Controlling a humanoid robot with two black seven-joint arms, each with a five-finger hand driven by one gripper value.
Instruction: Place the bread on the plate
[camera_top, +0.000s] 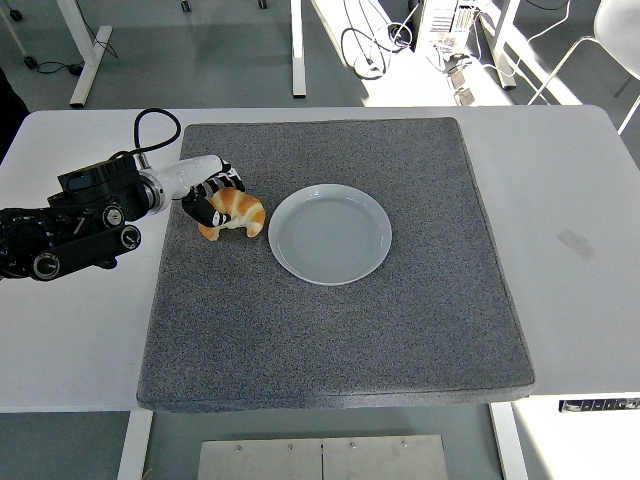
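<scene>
A golden croissant (238, 213) lies on the grey mat, just left of the empty white plate (330, 234). My left hand (214, 194) reaches in from the left edge and wraps the croissant's left end, its black fingers curled over the top and the thumb at the near side. The croissant still rests on the mat. My right arm does not show.
The grey mat (340, 330) covers the middle of the white table (580, 200). A black cable (150, 125) loops up from my left forearm. Desk legs and cables stand on the floor beyond the far edge.
</scene>
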